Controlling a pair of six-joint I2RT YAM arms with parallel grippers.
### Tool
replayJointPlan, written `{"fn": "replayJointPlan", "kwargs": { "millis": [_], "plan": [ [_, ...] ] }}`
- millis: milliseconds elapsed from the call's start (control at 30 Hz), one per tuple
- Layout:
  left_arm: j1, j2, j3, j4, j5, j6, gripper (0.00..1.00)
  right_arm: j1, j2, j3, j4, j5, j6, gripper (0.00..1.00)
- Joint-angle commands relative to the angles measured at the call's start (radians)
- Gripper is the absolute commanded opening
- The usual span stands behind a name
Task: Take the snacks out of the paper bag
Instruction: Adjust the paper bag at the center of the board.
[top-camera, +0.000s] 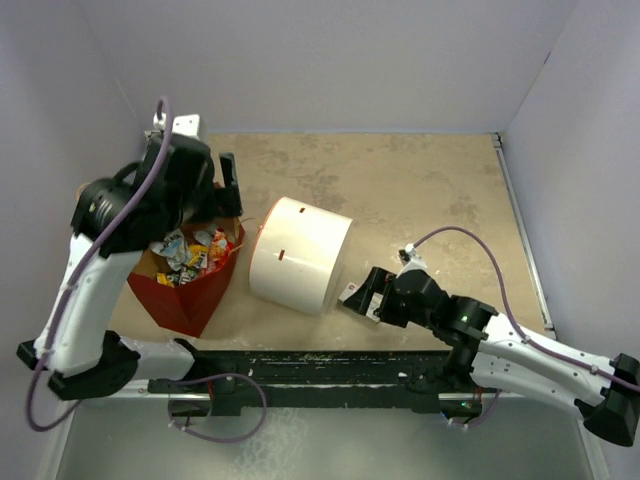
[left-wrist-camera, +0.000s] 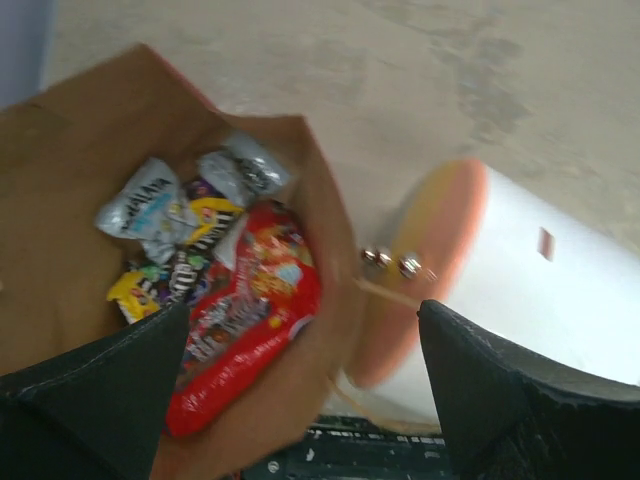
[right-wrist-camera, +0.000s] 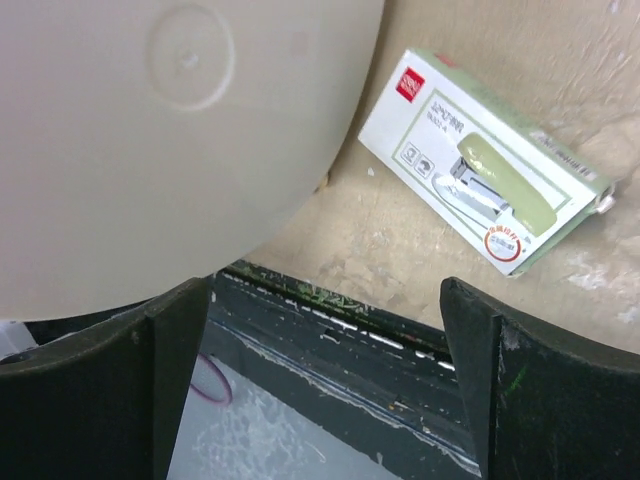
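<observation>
As left gripper (left-wrist-camera: 305, 312) and right gripper (right-wrist-camera: 325, 290) gape | paper bag (left-wrist-camera: 60, 190) holds red cookie bag (left-wrist-camera: 250, 325), shiny packets (left-wrist-camera: 155, 205) | white cylinder (top-camera: 300, 255) alongside, stapler box (right-wrist-camera: 480, 190) beyond

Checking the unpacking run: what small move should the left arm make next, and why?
Probably lower the left jaws straight into the bag toward the red cookie bag. They hang open above its mouth, holding nothing. The snacks lie inside, and the cookie bag sits on top, in line with the gap between the jaws.
</observation>
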Motion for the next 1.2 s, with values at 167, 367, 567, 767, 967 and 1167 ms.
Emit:
{"fn": "replayJointPlan", "kwargs": {
  "millis": [167,367,567,767,967,1167],
  "plan": [
    [0.551,0.066,0.002,0.151,0.158,0.203,0.99,-0.015,-0.011,0.279,-0.207,0.278,-0.3,1.0],
    [0.802,-0.033,-0.134,0.132,0.071,0.066,0.99,-0.099,0.1,0.416,-0.183,0.242,-0.499,1.0],
    [0.924,-0.049,-0.174,0.169,0.031,0.062,1.0,-0.182,0.111,0.471,-0.136,0.136,-0.614,1.0],
    [1.03,0.019,-0.179,0.212,0.07,0.061,0.88,-0.185,0.114,0.549,-0.134,0.113,-0.717,1.0],
    [1.098,-0.02,-0.357,0.325,0.114,0.021,0.75,-0.187,0.16,0.669,-0.154,0.069,-0.786,1.0],
    [1.125,-0.018,-0.455,0.481,0.184,0.086,0.75,-0.187,0.306,0.878,-0.146,-0.179,-0.857,1.0]
  ]
}}
